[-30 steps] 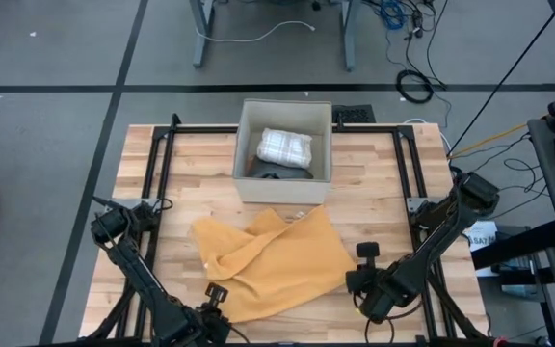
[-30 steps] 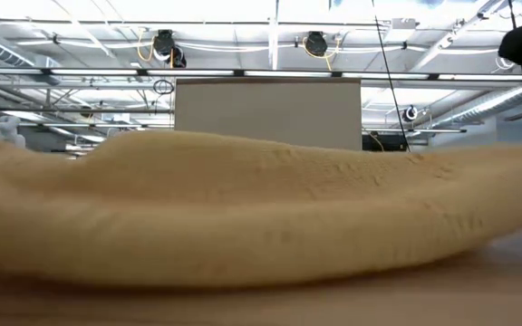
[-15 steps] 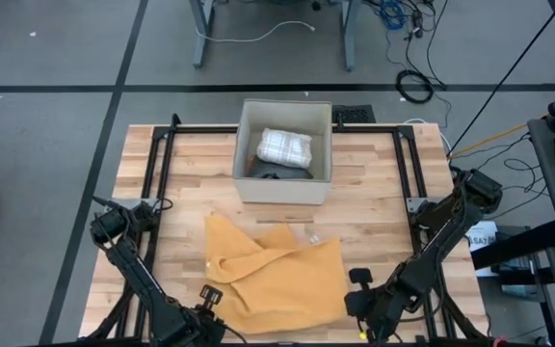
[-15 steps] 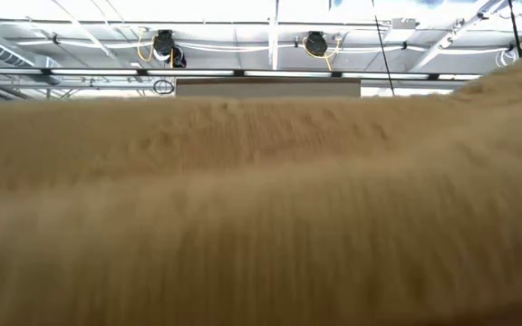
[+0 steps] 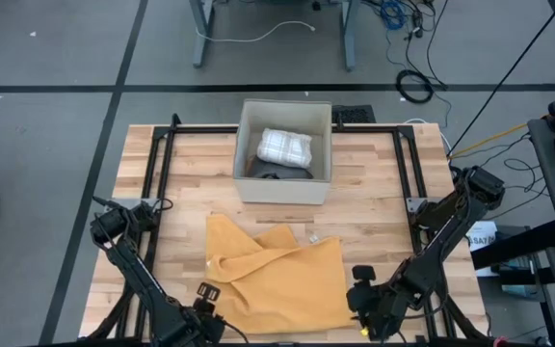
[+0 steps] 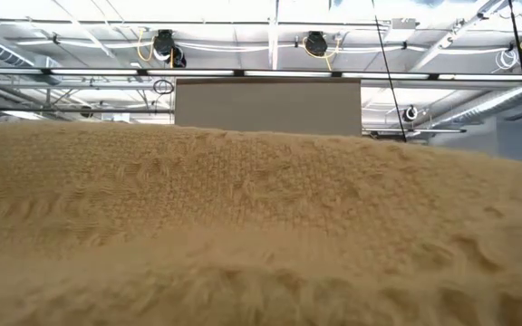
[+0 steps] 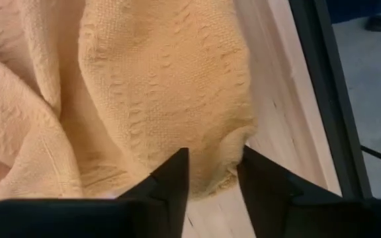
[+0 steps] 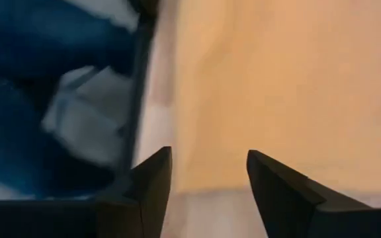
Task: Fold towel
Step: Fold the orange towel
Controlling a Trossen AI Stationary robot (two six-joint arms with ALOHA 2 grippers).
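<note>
Lying rumpled, towel point(image 5: 277, 280) (yellow); left claw point(image 7: 211, 173) & right claw point(image 8: 208, 173) both parted, empty.

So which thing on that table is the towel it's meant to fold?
Start at the wooden table and find the open grey box at its far middle. The towel is the rumpled mustard-yellow cloth lying flat just in front of that box, unlike the white checked bundle sitting inside it.

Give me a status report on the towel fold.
Left gripper open at towel edge. Right gripper open, off the towel. Towel rumpled on table, unfolded. Box behind, clear.
</note>
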